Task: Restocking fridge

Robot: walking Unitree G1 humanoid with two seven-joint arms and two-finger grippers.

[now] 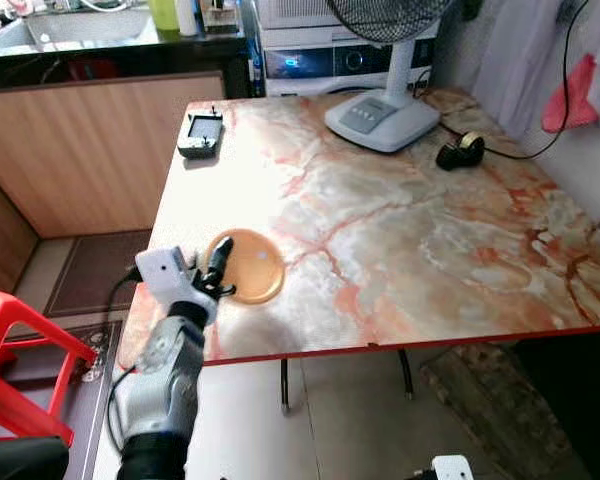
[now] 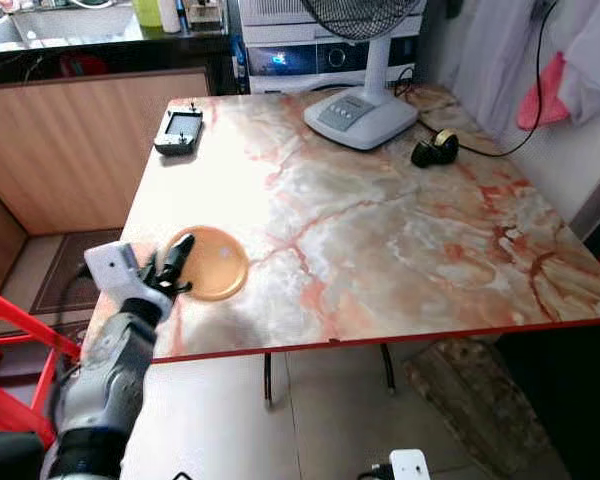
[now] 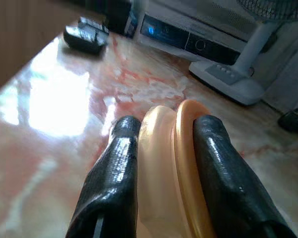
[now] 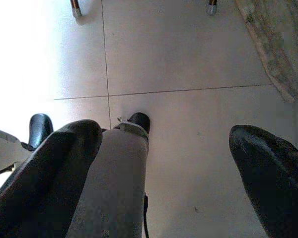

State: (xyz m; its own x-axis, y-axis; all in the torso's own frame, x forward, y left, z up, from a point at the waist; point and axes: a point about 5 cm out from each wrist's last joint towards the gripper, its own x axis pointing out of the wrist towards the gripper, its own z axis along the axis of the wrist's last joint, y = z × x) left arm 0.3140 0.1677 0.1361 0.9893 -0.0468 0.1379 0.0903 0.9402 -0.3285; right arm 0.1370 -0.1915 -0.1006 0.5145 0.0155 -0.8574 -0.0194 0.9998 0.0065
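An orange plastic plate (image 1: 246, 266) is held above the marble-patterned table (image 1: 400, 230) near its front left corner. My left gripper (image 1: 218, 268) reaches over that corner and is shut on the plate's near rim. In the left wrist view the orange plate (image 3: 175, 163) stands edge-on, pinched between the two black fingers (image 3: 114, 178). My right gripper (image 4: 164, 163) hangs idle beside the robot's leg, open, pointing down at the tiled floor (image 4: 188, 59).
On the table stand a white fan (image 1: 385, 110) at the back, a black tape roll (image 1: 460, 150) with a cable, and a small black device (image 1: 201, 133) at the back left. A red stool (image 1: 20, 365) stands at my left. A worn mat (image 1: 500, 400) lies under the table's right side.
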